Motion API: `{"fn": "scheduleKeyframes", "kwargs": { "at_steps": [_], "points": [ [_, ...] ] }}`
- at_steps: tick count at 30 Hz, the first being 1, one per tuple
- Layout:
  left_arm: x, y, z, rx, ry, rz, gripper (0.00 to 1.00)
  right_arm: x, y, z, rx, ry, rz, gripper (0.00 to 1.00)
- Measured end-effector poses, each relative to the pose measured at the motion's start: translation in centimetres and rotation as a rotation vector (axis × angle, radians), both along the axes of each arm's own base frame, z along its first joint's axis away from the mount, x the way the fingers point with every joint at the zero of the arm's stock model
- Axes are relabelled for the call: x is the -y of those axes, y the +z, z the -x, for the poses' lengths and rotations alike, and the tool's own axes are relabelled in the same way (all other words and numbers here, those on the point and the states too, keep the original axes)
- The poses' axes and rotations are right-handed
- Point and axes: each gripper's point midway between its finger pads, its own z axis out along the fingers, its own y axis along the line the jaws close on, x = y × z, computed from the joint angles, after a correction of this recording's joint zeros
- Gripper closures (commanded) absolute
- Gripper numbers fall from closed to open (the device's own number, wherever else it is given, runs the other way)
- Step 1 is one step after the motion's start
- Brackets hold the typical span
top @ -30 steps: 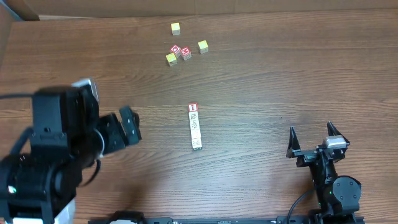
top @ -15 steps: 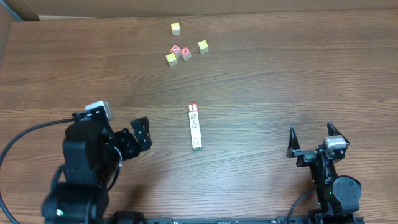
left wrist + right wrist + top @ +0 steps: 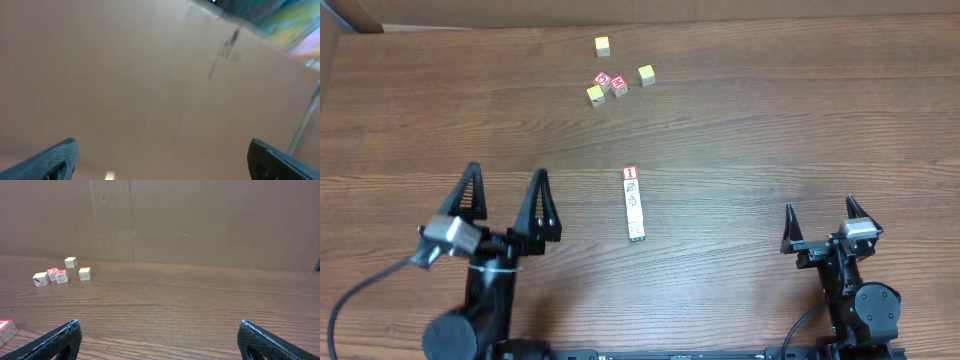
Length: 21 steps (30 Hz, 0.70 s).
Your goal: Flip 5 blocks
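I see left fingers point(image 3: 540, 205), right fingers point(image 3: 789, 228) spread, empty. Risk: blocks point(image 3: 634, 203) touch in row; grab may knock neighbours.

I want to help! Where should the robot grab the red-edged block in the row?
Pinch the red-edged block by its left and right faces, coming down from above: both faces stand free, while its near face seems to touch the next block.
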Motion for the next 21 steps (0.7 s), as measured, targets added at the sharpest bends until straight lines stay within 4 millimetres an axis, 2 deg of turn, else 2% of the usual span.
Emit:
{"fn": "scheduleKeyframes", "kwargs": {
  "at_steps": [9, 21],
  "points": [
    [-0.1, -4.5, 1.2, 0.094, 0.0, 0.006, 0.0, 0.0, 0.0, 0.0, -0.001, 0.0, 0.0, 0.0],
    [0.0, -9.4, 0.1, 0.024, 0.002, 0.002, 0.0, 0.0, 0.0, 0.0, 0.0, 0.0, 0.001, 0.0]
  ]
}}
